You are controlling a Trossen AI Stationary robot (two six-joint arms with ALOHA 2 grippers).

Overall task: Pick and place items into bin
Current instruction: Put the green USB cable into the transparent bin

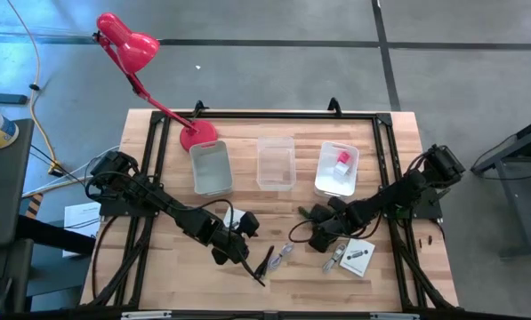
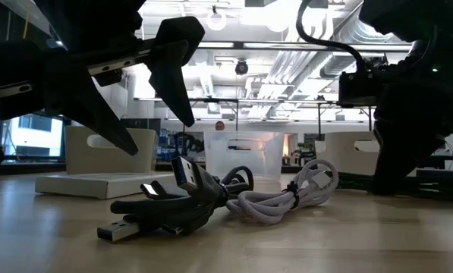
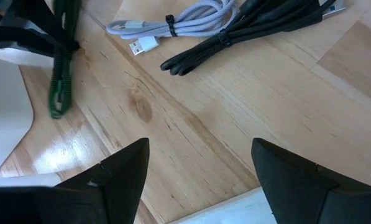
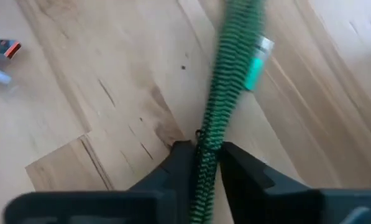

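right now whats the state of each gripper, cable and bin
left gripper: open, empty, above the table
right gripper: shut on green cable
green cable: gripped
black cable: bundled, lying on table
grey cable: bundled, beside the black one
left bin: looks empty
middle bin: looks empty
right bin: holds a small pink item

Glossy wood table (image 1: 283, 280); braided green cable (image 4: 219, 118).
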